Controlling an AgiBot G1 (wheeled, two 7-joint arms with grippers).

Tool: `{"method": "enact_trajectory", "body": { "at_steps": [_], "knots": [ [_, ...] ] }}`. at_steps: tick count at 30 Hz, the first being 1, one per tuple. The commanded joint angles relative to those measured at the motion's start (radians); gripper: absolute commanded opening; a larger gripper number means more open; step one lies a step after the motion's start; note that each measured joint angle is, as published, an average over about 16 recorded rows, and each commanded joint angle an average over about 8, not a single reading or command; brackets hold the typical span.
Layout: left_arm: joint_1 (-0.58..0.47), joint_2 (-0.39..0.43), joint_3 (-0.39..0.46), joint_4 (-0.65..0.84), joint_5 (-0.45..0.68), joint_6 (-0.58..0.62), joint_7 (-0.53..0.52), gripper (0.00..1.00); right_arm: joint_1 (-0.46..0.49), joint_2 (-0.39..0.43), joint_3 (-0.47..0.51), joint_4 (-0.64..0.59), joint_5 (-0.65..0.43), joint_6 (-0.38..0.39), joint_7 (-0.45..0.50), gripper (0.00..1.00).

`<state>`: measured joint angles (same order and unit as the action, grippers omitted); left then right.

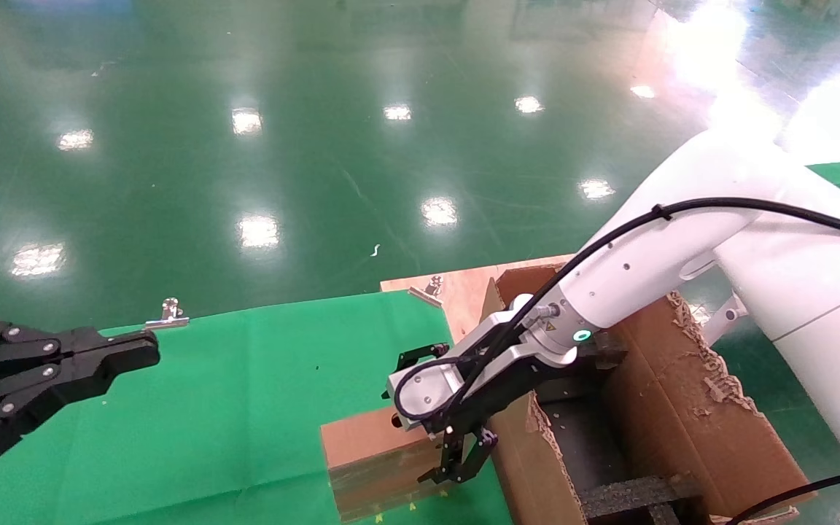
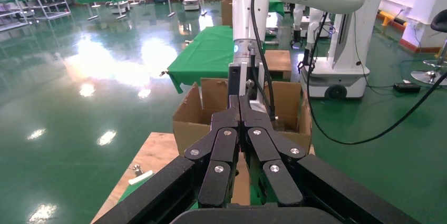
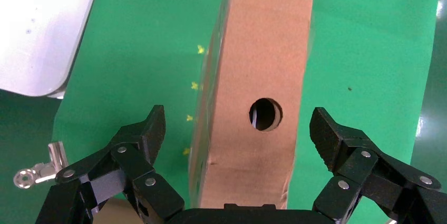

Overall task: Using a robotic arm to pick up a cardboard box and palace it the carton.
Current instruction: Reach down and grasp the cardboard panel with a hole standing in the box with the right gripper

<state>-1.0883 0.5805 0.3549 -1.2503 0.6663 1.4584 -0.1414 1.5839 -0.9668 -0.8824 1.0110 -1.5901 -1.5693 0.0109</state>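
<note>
The cardboard box lies at the near edge of the green-covered bench, at about 6 o'clock in the head view, just beside the left wall of the carton. In the right wrist view the cardboard box shows its narrow top face with a small round hole, and a strip of shiny tape runs down its side.

The right pincer of the robotic arm hangs over the near right end of the box with its fingers spread wide. From the wrist, one black finger stands on each side of the box, apart from the cardboard, so the box sits between them ungripped.

The carton stands at 4 o'clock, its flaps ragged and torn, with black foam inserts inside.

At 9 o'clock the left pincer hovers over the bench's left part, well apart from the box, its jaws pressed together and holding nothing.

Farther off, a metal clip sits on the bench's far edge at 9 o'clock, and a bare wooden board shows behind the carton. Beyond lies a glossy green floor.
</note>
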Motion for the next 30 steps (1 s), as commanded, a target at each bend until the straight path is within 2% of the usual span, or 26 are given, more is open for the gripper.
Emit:
{"method": "enact_trajectory", "body": {
  "at_steps": [1, 4, 5, 6, 30],
  "knots": [
    [0.000, 0.000, 0.000, 0.000, 0.000, 0.000, 0.000, 0.65, 0.007, -0.005, -0.015, -0.006, -0.003, 0.003, -0.008, 0.57],
    [0.000, 0.000, 0.000, 0.000, 0.000, 0.000, 0.000, 1.00, 0.013, -0.010, -0.024, -0.013, -0.007, 0.004, -0.011, 0.19],
    [0.000, 0.000, 0.000, 0.000, 0.000, 0.000, 0.000, 1.00, 0.014, -0.010, -0.026, -0.015, -0.008, 0.004, -0.012, 0.07],
    [0.000, 0.000, 0.000, 0.000, 0.000, 0.000, 0.000, 1.00, 0.016, -0.011, -0.028, -0.016, -0.009, 0.004, -0.012, 0.02],
    [0.000, 0.000, 0.000, 0.000, 0.000, 0.000, 0.000, 1.00, 0.008, -0.006, -0.017, -0.010, -0.001, 0.004, -0.011, 0.00]
  ]
}}
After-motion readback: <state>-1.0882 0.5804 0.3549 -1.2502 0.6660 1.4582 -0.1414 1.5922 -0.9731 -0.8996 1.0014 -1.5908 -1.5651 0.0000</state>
